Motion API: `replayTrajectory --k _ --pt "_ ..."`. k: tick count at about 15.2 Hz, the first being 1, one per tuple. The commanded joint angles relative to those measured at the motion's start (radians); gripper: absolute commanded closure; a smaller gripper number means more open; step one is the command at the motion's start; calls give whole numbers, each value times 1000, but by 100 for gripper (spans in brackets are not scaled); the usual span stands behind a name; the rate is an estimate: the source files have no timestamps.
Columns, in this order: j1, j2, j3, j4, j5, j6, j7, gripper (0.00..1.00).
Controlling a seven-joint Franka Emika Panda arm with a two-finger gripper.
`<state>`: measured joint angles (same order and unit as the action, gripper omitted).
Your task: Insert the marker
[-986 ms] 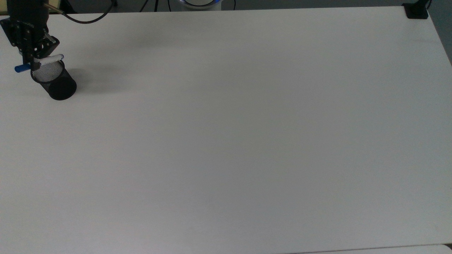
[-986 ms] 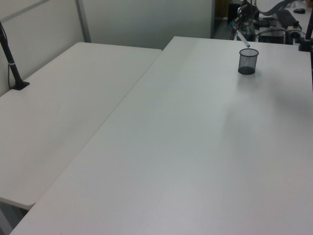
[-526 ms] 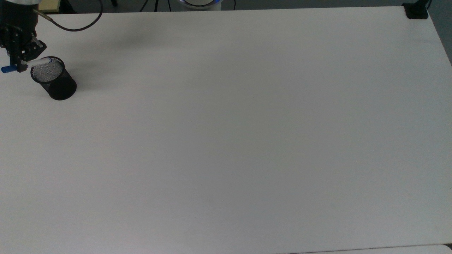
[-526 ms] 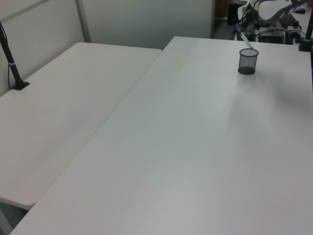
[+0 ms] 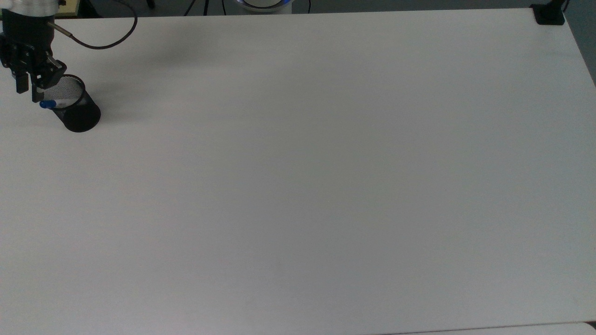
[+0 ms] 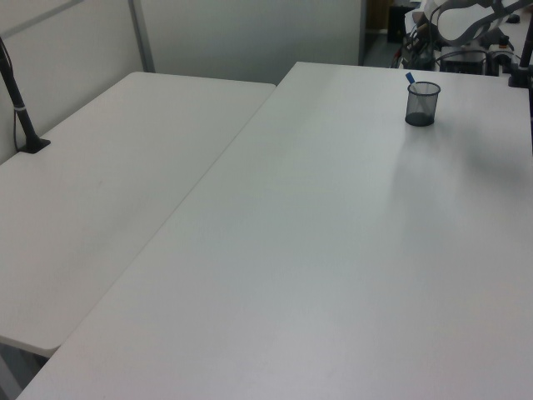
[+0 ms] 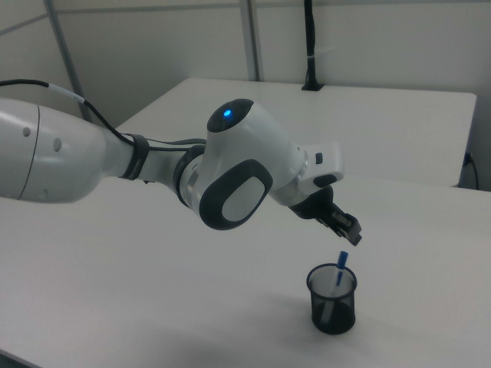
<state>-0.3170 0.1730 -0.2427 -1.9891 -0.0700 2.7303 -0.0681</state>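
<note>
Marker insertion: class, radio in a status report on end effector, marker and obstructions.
End effector open, above cup rim. Marker released, standing tilted in black mesh cup, blue cap up. Nothing obstructing.

A black mesh cup (image 7: 332, 299) of fine see-through weave is seen on a plain white table (image 5: 307, 167), and a blue cap tops the white barrel of the marker (image 7: 338, 273) inside it. The arm (image 7: 153, 169) is coloured white with dark grey joint panels and a lit blue dot, and its gripper (image 5: 29, 83) is black.
</note>
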Motion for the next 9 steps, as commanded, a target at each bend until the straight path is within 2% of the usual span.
replayTrajectory --k 1,4,5,9 --pt "35 -13 6 -16 -14 11 10 0" --pt "128 -23 6 -5 -13 -32 77 0" --pt "195 -30 8 -4 -13 -49 115 0" --pt "382 -64 8 18 -11 -199 140 0"
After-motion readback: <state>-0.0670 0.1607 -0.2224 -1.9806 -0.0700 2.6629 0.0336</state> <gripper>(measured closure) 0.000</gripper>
